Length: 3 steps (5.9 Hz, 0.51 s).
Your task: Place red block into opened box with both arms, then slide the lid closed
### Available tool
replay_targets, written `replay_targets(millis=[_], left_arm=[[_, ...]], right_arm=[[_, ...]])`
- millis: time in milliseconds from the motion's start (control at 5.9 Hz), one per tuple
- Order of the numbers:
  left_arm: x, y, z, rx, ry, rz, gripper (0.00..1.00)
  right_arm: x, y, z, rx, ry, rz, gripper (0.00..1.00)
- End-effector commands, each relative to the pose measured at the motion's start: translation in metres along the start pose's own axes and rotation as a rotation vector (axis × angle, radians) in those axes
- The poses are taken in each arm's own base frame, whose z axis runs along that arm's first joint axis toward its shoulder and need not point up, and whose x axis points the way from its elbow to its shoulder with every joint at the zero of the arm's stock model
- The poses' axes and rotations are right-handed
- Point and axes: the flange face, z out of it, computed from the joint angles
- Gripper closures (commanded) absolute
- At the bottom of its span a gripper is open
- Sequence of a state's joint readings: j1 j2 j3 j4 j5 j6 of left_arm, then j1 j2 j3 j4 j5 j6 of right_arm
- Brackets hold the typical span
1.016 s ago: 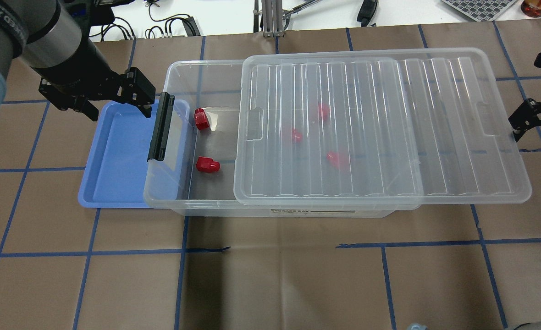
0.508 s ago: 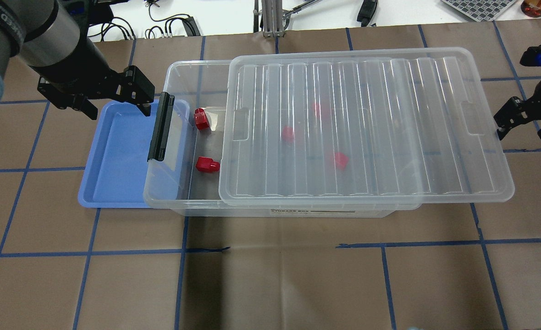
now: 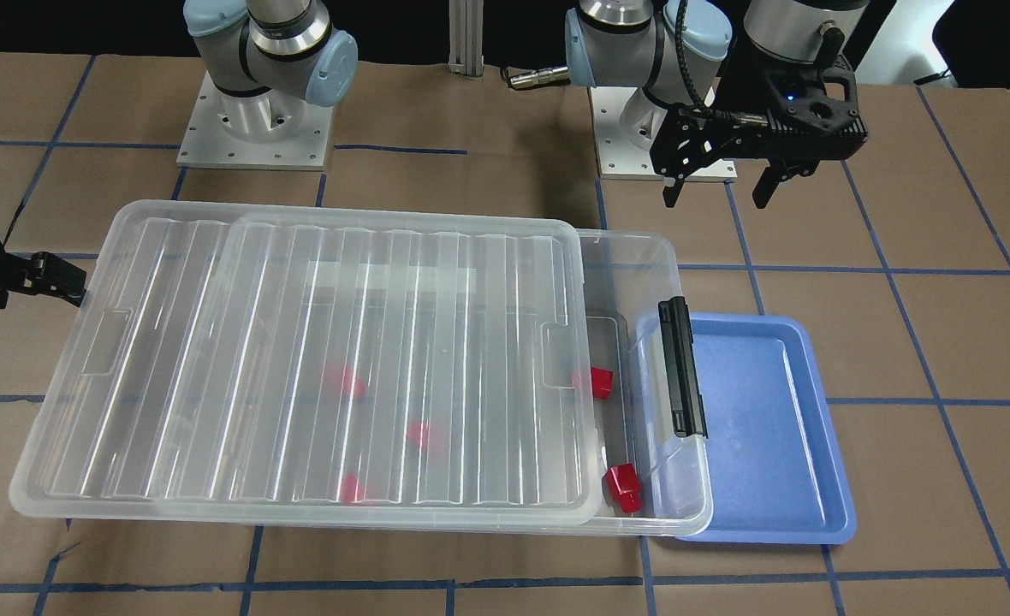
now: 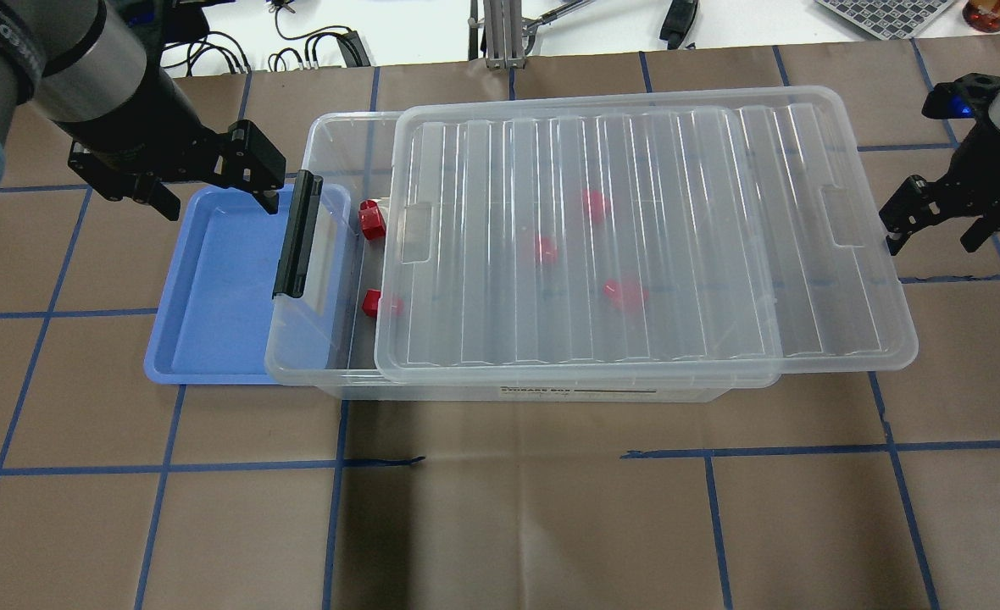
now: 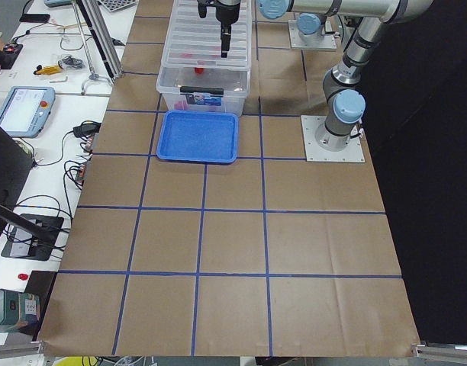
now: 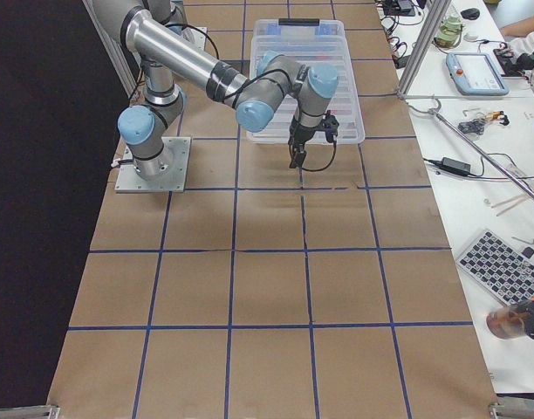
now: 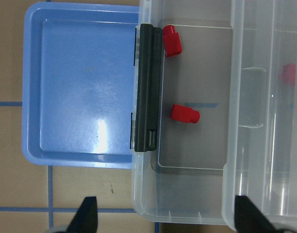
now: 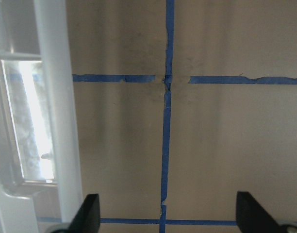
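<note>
Right claw (image 4: 932,233) open, jaws spread wide, empty, low at the lid's (image 4: 619,237) right short edge. One finger sits against or just beside that edge; contact can't be confirmed. Right wrist view: lid edge on the left of frame, near one fingertip, bare table (image 4: 500,508) between the tips.

Key relation: lid lies toward the robot's left of this claw, its long axis running left-right along the box (image 4: 330,364), i.e. the slide direction. Lid overhangs the box's right end, and a strip at the left end by the black latch (image 4: 297,237) is uncovered. Likely step: push lid leftward until the ends line up. Right claw is the nearer one for that.

Left claw (image 4: 216,199) open, holding nothing, hovering over the back edge of the blue tray (image 4: 212,288), clear of the lid.

Red blocks (image 4: 371,220) all inside the box: two at the lid's left edge, one half under it, three more under the lid.
</note>
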<state>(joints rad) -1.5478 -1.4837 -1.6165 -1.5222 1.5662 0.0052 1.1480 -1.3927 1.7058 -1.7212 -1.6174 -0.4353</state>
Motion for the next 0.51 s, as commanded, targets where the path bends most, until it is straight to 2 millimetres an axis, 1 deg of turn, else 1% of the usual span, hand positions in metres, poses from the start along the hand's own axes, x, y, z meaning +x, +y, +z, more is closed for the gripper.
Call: replay_targets(millis=[0,169,339], left_arm=[[-0.001,0.001,0.001,-0.001,0.000,-0.001,0.02],[-0.001,0.001,0.001,-0.001,0.000,-0.001,0.02],[-0.001,0.001,-0.002,0.003,0.000,0.000,0.02]], right_arm=[[-0.032,-0.006,0.000,0.005,-0.005,0.002,0.00],[-0.044,-0.007,0.000,0.005,-0.003,0.010,0.00],[-0.049,-0.007,0.006,0.004,-0.038,0.019,0.00]])
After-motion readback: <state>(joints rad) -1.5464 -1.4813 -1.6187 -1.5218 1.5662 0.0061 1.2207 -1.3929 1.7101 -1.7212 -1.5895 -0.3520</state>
